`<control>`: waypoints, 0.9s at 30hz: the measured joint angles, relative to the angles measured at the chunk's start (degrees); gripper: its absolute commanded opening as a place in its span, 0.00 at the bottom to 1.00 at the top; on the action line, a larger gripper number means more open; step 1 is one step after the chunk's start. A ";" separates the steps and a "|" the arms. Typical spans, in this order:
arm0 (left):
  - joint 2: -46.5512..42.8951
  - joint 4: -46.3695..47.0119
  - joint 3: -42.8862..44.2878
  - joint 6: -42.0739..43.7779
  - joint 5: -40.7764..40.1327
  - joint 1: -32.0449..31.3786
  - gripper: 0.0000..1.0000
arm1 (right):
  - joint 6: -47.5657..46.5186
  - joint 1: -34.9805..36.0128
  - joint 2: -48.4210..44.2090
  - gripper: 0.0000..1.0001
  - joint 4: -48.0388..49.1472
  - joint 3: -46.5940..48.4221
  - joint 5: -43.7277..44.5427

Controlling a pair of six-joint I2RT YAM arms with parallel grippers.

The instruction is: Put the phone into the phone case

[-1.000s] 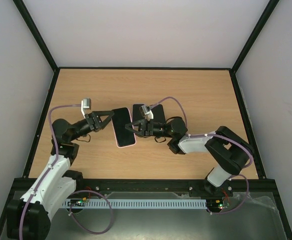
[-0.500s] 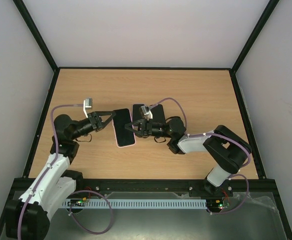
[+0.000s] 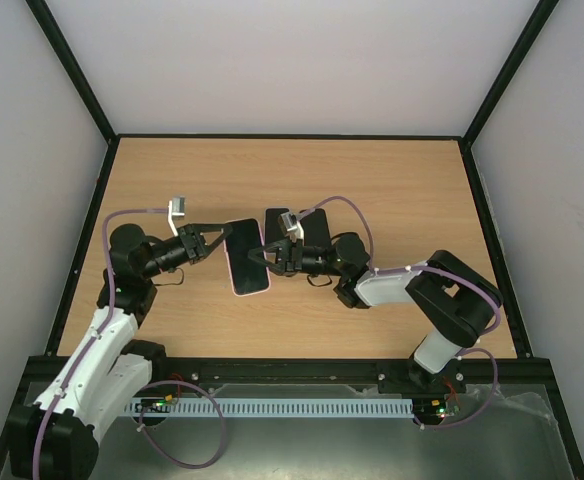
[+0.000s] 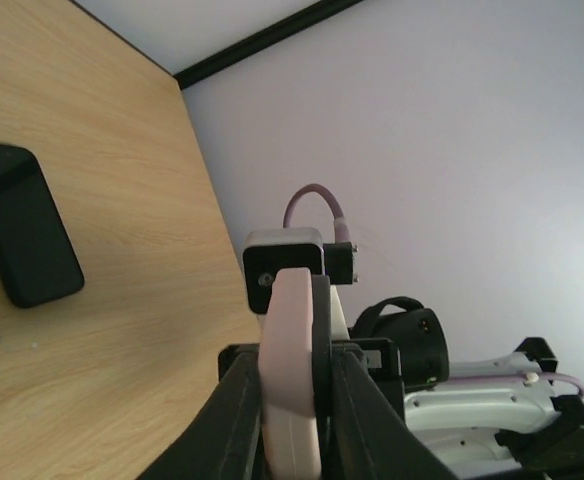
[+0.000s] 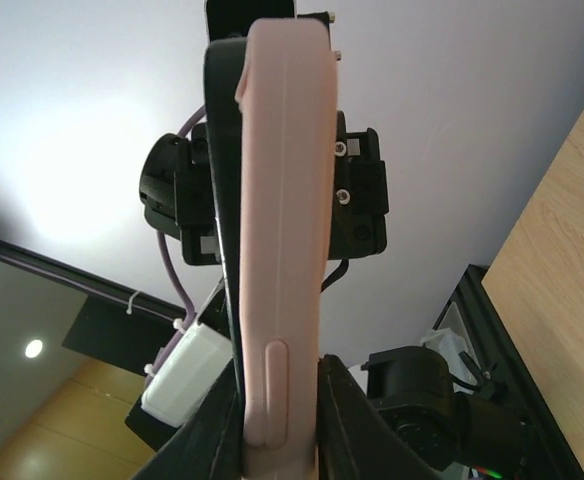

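Note:
A pink phone case (image 3: pixel 248 257) with a black phone face in it is held between both grippers above the table's middle. My left gripper (image 3: pixel 222 236) is shut on its left edge. My right gripper (image 3: pixel 269 254) is shut on its right edge. In the left wrist view the pink case (image 4: pixel 287 350) and a black layer (image 4: pixel 322 340) are pressed together between my fingers (image 4: pixel 237 420). In the right wrist view the pink case (image 5: pixel 282 200) stands edge-on with the black phone edge (image 5: pixel 222 200) beside it, clamped between the jaws.
A second black slab, phone-sized, (image 3: pixel 310 224) lies flat on the wooden table just behind my right gripper. It also shows in the left wrist view (image 4: pixel 22 235). Black frame rails (image 3: pixel 272 368) run along the table's edges.
The left arm's elbow has drawn slightly back to the left. The pink case stays held between both grippers in nearly the same place.

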 measured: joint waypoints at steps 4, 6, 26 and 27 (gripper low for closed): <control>0.00 -1.36 0.33 0.79 -0.24 -0.02 0.03 | -0.50 0.00 -0.02 0.24 -0.46 0.00 0.09; 0.09 -3.32 0.98 2.21 -0.48 -0.02 0.03 | -0.94 0.00 -0.07 0.24 -1.16 0.00 0.15; 1.86 -9.18 4.57 8.52 2.27 -0.02 0.03 | -10.99 0.11 -5.07 0.46 -15.21 1.84 1.11; 1.90 -9.22 4.57 8.70 2.73 0.00 0.03 | -11.98 0.02 -5.97 0.47 -16.59 1.84 1.46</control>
